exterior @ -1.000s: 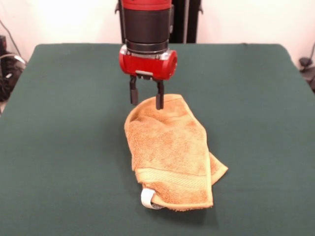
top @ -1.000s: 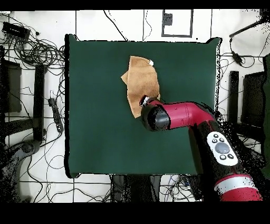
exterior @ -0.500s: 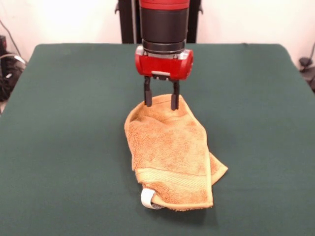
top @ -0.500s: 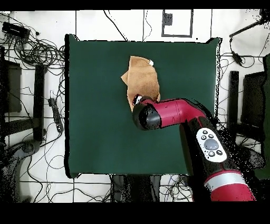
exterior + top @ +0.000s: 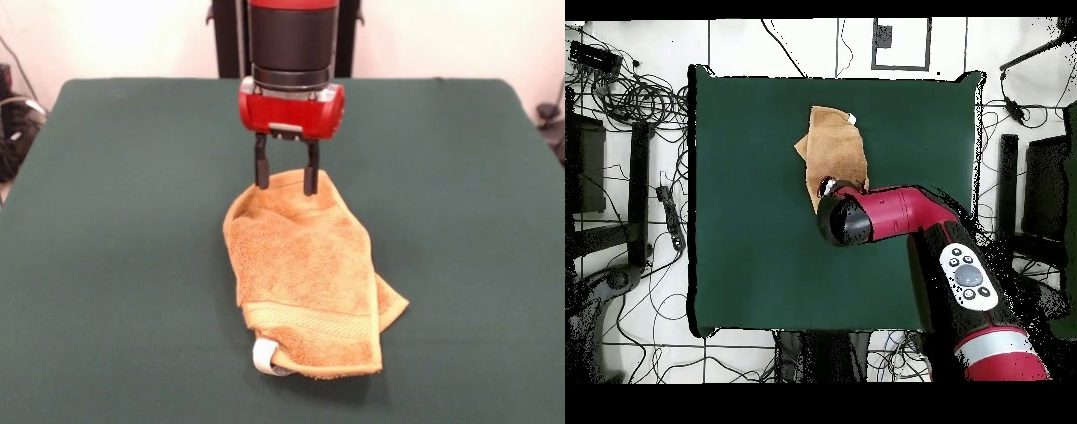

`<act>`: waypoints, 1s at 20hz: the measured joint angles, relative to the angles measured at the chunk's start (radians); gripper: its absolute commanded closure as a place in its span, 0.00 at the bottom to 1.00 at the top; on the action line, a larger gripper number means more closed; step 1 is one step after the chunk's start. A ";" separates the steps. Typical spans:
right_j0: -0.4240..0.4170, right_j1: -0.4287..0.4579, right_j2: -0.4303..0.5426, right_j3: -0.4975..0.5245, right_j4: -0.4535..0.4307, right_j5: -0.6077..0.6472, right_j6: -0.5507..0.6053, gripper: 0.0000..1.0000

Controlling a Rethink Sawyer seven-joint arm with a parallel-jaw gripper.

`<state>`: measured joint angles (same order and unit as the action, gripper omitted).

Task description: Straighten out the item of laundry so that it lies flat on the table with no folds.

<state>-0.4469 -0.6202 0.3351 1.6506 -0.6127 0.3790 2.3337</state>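
Claw (image 5: 286, 185): hanging straight down from the red wrist, its two dark fingers (image 5: 261, 170) standing apart with a clear gap between them and gripping nothing.
Claw tips: sitting right at the towel's far rounded edge, one on each side of the hump; I cannot tell whether they are touching the cloth.
Towel (image 5: 305, 274): lying just below the claw and stretching away from it toward the camera, doubled over on itself, with a second layer poking out at one side.
Woven band (image 5: 309, 321): running across the towel's end farthest from the claw.
White tag loop (image 5: 264, 357): sticking out at that same far corner.
Arm (image 5: 905, 213): in the overhead view, covering the towel's end nearest the robot.
Table (image 5: 115, 247): green cloth spreading wide all round the claw and towel.
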 measured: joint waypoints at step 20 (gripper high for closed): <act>-0.015 0.003 0.000 0.000 -0.001 -0.045 0.000 0.00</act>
<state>-0.4614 -0.6167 0.3351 1.6508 -0.6135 0.3339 2.3337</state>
